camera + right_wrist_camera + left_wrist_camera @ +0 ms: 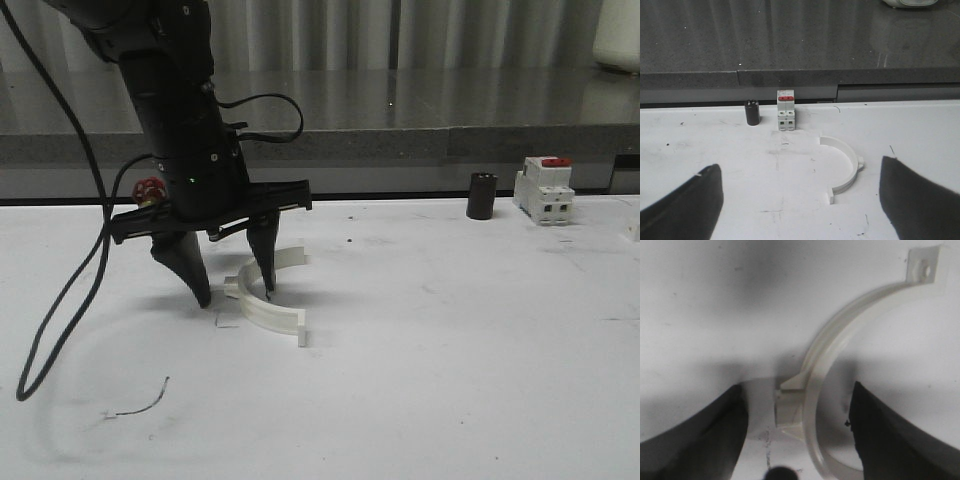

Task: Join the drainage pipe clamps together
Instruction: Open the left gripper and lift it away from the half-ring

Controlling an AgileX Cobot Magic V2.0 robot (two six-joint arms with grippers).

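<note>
One white half-ring drainage pipe clamp (275, 318) lies flat on the white table (450, 380), left of centre. My left gripper (234, 290) is open and reaches down astride its band. In the left wrist view the band (825, 355) and its outer lug run between the dark fingers (700, 440), with a gap on each side. The left gripper (798, 390) grips nothing. The same half-ring clamp (847, 170) lies flat ahead of my right gripper (800, 164), toward one finger. The right gripper is open with nothing between its fingers.
A white circuit breaker with a red switch (543, 190) (785, 110) and a small black cylinder (482, 195) (752, 112) stand at the table's back right. A raised dark ledge (400, 120) runs behind them. A black cable (60, 300) loops down at the left.
</note>
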